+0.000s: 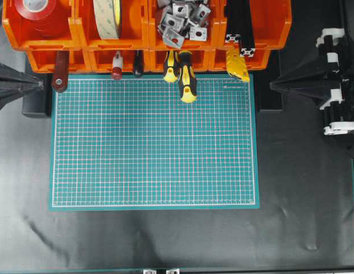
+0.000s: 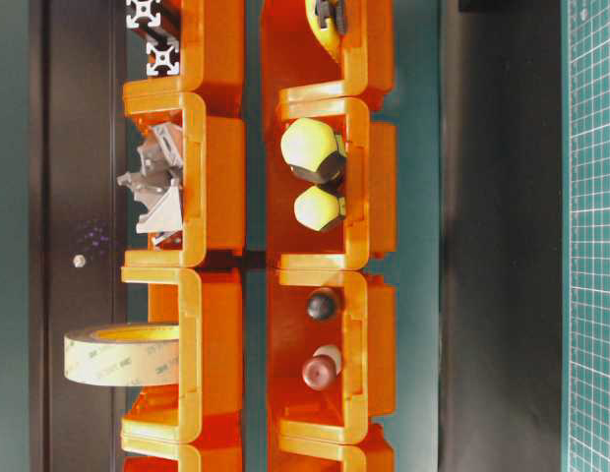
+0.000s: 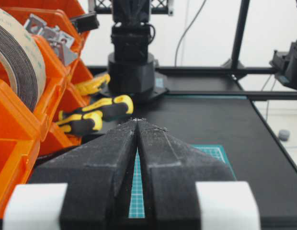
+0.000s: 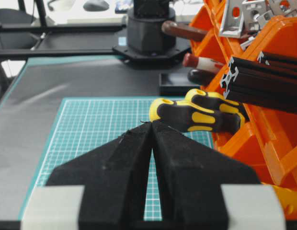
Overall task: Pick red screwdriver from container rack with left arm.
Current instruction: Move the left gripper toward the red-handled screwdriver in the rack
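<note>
1. The task is just getting under way, as I judge it: the left pincer (image 1: 37, 83) is moving at the left edge of the desk (image 1: 165, 240), close to the container rack (image 1: 80, 31), its tips pressed together and holding nothing.
2. The right pincer (image 1: 277, 85) rests at the opposite edge, likewise closed and empty in its own wrist view.
3. The red screwdriver (image 1: 116, 65) stands in a lower-row bin of the rack, second from the left in the overhead view. Its rounded dark red cap pokes out over the top edge of the green mat (image 1: 154, 148).
4. Neighbours: a black-handled tool (image 1: 138, 64) lies just beside it in the same bin, a brown-red flat handle (image 1: 60, 73) occupies the next bin to the left, and the yellow-and-black screwdrivers (image 1: 182, 74) lie further right.
5. The next move calls for the left pincer to open, swing toward that bin and line up on the protruding cap.
6. The approach probably needs care to straddle the red handle alone, since the black tool sits so close.
</note>
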